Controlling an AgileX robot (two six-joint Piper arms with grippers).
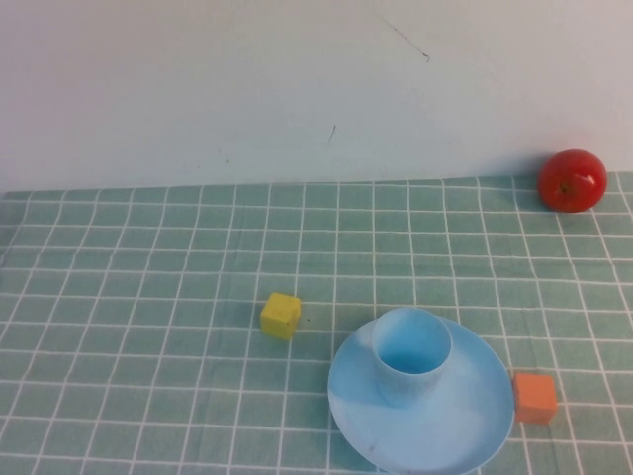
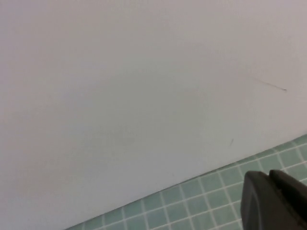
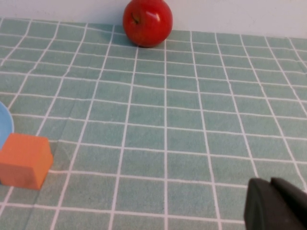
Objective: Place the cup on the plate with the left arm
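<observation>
Cup (image 1: pixel 411 353) upright on plate (image 1: pixel 423 408), lower centre-right of high view (looks light, stiff, slick plastic; take by rim wall); left gripper (image 2: pixel 276 201) closed, empty; right gripper (image 3: pixel 276 206) apparently closed.

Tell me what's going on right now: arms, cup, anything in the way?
Left gripper shut, empty, pulled back facing the wall. Right gripper parked over the cloth, fingers together. Cup upright on plate. Nothing in the way.
</observation>
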